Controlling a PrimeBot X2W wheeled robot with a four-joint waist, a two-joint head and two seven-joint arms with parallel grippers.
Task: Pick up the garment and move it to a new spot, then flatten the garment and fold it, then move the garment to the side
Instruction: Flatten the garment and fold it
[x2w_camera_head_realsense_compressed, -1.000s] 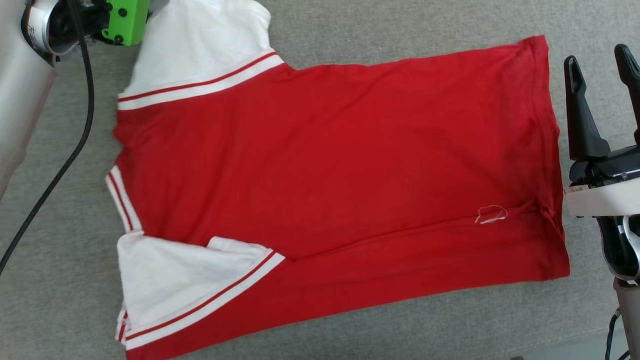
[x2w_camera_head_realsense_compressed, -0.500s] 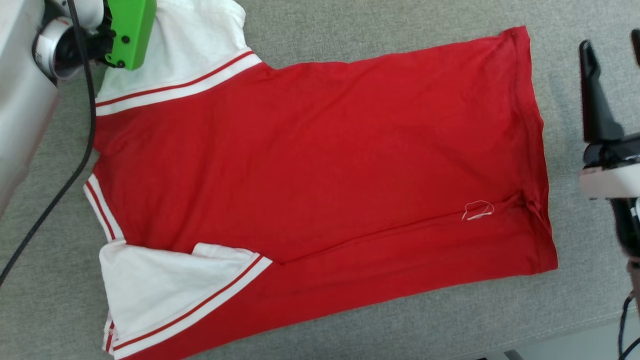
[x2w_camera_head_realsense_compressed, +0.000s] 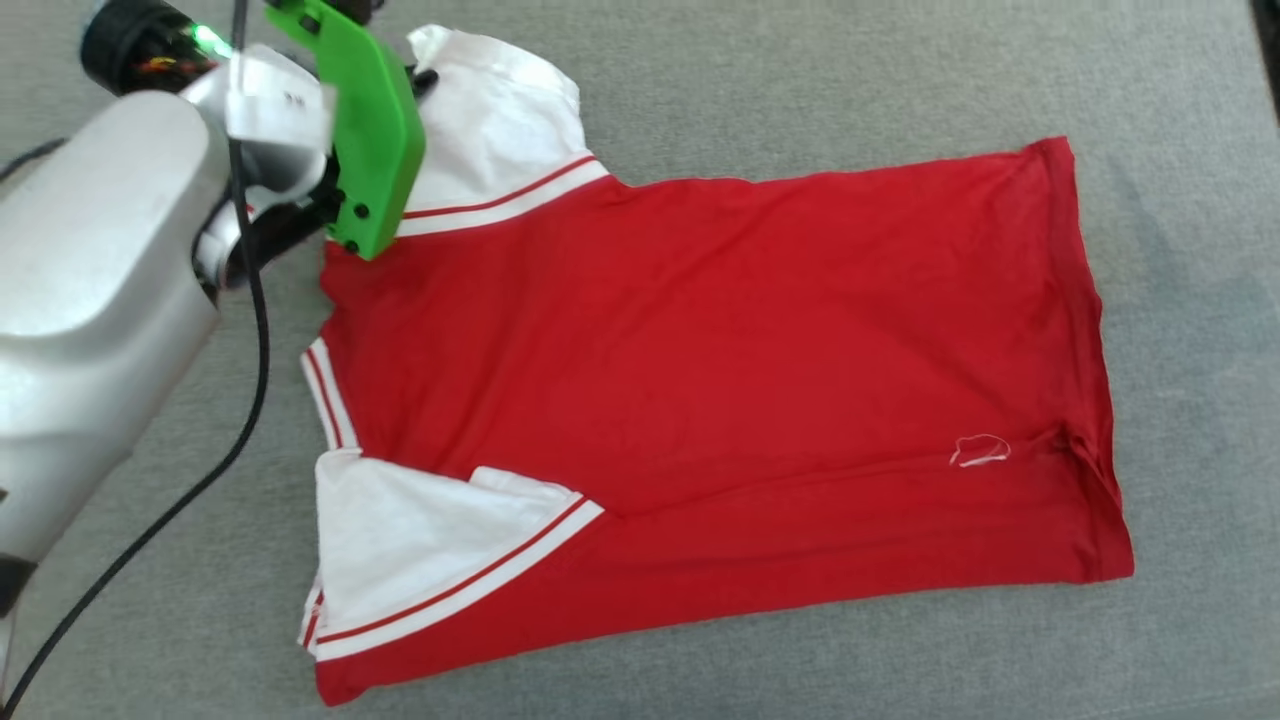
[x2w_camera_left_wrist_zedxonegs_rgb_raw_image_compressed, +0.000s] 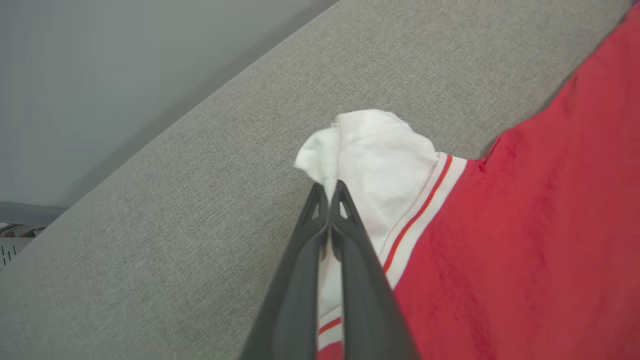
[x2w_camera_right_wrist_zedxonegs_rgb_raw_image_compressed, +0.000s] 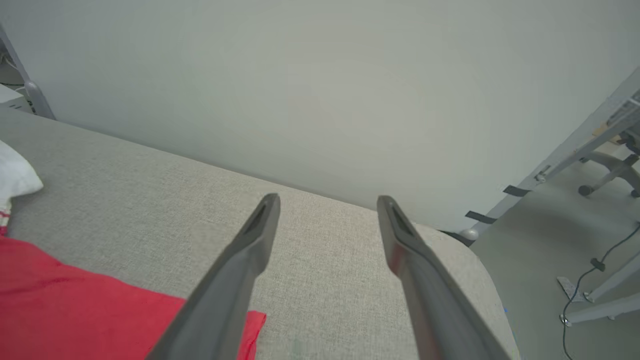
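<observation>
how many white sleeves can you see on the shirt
2: the top sleeve, pinched in the left claw, and the bottom sleeve, lying flat at the lower left.

Grey woven fabric surface (x2w_camera_head_realsense_compressed: 800, 80), pale wall (x2w_camera_right_wrist_zedxonegs_rgb_raw_image_compressed: 300, 75) behind it, wheeled chair base (x2w_camera_right_wrist_zedxonegs_rgb_raw_image_compressed: 610, 170) beyond
</observation>
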